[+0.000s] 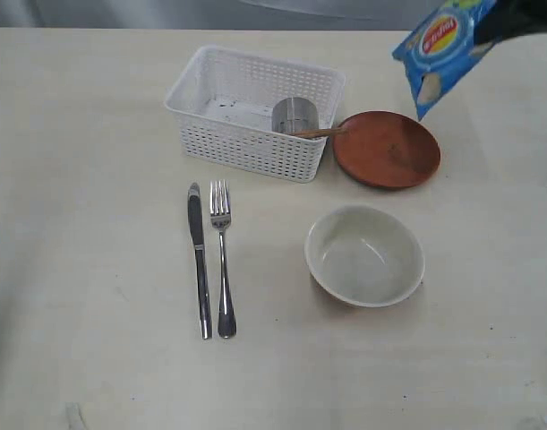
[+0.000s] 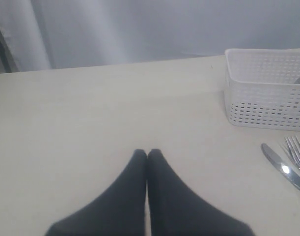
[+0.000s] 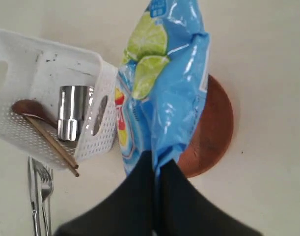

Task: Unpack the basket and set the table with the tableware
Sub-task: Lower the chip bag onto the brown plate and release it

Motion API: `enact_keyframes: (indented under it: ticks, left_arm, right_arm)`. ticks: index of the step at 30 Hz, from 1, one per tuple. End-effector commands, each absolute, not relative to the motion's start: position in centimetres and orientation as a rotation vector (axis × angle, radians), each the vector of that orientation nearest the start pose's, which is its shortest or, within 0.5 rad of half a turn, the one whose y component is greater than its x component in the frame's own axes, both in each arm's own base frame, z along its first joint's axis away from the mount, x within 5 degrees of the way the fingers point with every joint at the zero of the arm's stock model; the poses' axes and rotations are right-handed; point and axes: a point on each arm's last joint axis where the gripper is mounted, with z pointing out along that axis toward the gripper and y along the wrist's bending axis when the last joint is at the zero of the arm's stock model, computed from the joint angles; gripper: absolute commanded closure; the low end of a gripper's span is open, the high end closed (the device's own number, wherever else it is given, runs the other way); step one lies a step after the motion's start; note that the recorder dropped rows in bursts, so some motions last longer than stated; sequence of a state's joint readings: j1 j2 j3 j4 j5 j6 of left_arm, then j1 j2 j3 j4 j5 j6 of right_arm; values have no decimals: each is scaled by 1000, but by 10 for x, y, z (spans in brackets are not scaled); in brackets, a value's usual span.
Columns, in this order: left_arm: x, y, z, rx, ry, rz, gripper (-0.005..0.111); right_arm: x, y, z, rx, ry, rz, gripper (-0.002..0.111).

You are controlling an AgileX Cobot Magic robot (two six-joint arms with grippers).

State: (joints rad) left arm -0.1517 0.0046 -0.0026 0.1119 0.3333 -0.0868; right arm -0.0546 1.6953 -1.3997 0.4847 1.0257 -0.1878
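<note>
1. The wide pale beige tabletop (image 1: pixel 94 269) carries all items.
2. The white perforated plastic basket (image 1: pixel 246 150) is the reference. It is light and stiff, and is likely to slide if its contents are dragged against a wall.
3. The brown round plate (image 1: pixel 387 149) lies just beside the basket, on the right in the exterior view. The cream bowl (image 1: pixel 364 255) sits in front of the basket, apart from it. Both appear rigid and breakable.
4. The right end effector (image 3: pixel 157 164) is clenched on an edge of the blue chip bag (image 1: pixel 439 49), which hangs above the plate, clear of the basket. The bag is soft and light and is not tableware.
5. The left end effector (image 2: pixel 148 153) is clenched on nothing, well away from the basket.
6. The steel knife (image 1: pixel 200 260) and steel fork (image 1: pixel 223 260) lie side by side in front of the basket.
7. The small steel cup (image 1: pixel 295 116) lies on its side inside the basket, at the corner nearest the plate. It is rigid and probably slippery: grip across its wall.
8. The red-brown spoon (image 3: pixel 27 107) and wooden chopsticks (image 3: pixel 54 145) lie in the basket, slanting over its wall. They are thin and prone to roll: grasp the protruding ends.
</note>
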Motion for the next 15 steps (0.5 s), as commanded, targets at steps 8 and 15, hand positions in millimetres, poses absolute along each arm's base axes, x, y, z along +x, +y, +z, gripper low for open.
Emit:
enact_keyframes:
  ticks: [8, 15]
  left_arm:
    - [54, -5, 184, 123, 1804, -67, 107]
    - [54, -5, 184, 123, 1804, -67, 107]
  right_arm:
    - [344, 24, 210, 193, 2672, 780, 109]
    - [348, 24, 185, 201, 2745, 799, 109]
